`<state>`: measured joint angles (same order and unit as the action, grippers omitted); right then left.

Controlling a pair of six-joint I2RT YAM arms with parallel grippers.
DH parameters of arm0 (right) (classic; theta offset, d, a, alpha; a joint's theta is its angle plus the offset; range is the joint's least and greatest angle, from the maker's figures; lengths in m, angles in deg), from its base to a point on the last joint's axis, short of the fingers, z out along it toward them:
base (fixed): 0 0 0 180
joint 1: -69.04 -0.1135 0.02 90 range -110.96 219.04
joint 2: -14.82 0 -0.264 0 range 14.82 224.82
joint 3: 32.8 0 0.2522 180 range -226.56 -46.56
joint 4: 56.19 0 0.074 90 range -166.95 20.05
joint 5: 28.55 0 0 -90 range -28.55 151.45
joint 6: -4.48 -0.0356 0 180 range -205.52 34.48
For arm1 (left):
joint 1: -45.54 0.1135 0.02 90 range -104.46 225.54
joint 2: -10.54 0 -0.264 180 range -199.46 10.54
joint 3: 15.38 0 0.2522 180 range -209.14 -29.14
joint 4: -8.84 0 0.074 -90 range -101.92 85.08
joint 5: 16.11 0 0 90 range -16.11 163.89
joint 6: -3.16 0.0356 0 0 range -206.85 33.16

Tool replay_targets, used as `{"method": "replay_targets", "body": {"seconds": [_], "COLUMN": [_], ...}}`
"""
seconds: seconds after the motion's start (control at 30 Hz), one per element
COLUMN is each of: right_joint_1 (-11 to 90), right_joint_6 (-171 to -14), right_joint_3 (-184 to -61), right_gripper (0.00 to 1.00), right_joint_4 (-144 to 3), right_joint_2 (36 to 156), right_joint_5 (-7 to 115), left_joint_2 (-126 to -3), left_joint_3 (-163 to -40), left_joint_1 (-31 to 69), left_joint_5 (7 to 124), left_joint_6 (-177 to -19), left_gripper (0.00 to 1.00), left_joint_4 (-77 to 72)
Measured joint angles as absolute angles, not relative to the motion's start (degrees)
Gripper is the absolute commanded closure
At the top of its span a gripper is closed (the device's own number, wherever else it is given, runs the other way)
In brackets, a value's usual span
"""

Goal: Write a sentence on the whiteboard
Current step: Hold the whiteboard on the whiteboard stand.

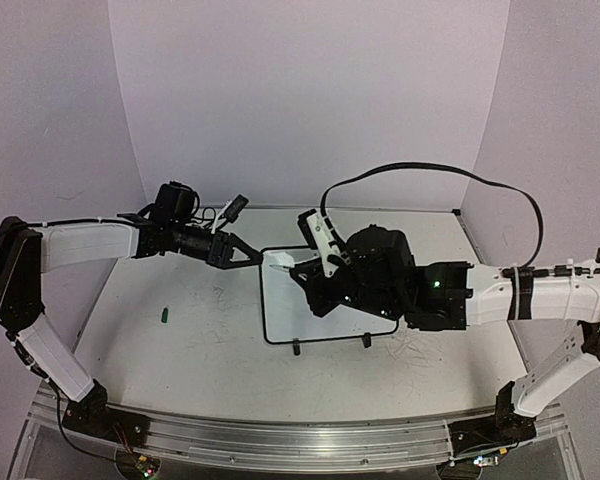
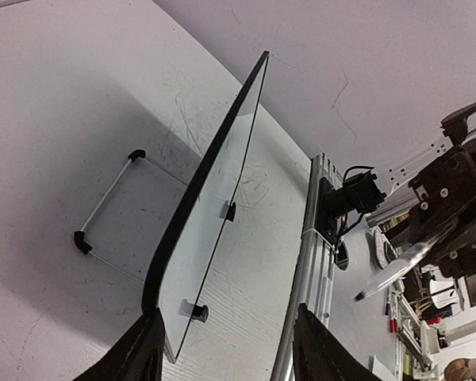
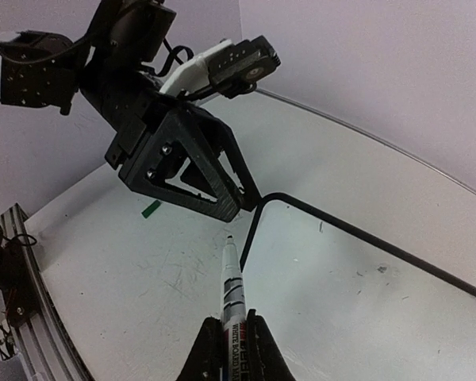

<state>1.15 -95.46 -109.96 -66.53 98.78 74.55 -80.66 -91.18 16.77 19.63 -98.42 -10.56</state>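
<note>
Two claws: left gripper (image 2: 226,317) spread, straddling the whiteboard (image 1: 280,310) corner; right gripper (image 3: 230,333) clenched on a marker (image 3: 232,286) near that corner.

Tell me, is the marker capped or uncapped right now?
Uncapped: the marker in the right gripper shows a bare pointed tip near the whiteboard corner.

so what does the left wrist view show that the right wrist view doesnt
Only the left wrist view: the small white rectangular whiteboard seen nearly edge-on, with its small black feet underneath. Only the right wrist view: a small green piece lying on the white table, and the printed label on the white marker pen clamped in the right gripper. Both: the board's thin black rim, the marker, the left gripper at the board's corner, and the metal rail along the table's edge.
</note>
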Motion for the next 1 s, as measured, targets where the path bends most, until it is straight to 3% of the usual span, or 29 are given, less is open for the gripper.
{"method": "replay_targets", "body": {"seconds": [0.17, 0.3, 0.63, 1.0], "right_joint_1": [1.1, 1.1, 1.1, 1.2], "right_joint_6": [-96.2, -96.6, -98.1, -98.4], "right_joint_3": [-110.0, -110.2, -109.0, -108.2], "right_gripper": [1.00, 1.00, 1.00, 1.00], "right_joint_4": [-66.5, -66.3, -64.3, -62.3], "right_joint_2": [102.0, 102.6, 99.8, 99.0], "right_joint_5": [74.8, 75.8, 79.0, 78.4], "left_joint_2": [-82.2, -82.5, -80.5, -82.4], "left_joint_3": [-90.7, -90.1, -90.1, -90.1], "left_joint_1": [16.5, 16.3, 16.1, 16.1], "left_joint_5": [20.6, 21.7, 30.2, 23.1], "left_joint_6": [-98.7, -98.6, -93.9, -95.2], "left_gripper": [0.57, 0.58, 0.42, 0.55], "left_joint_4": [-10.4, -10.5, -15.3, -13.8]}}
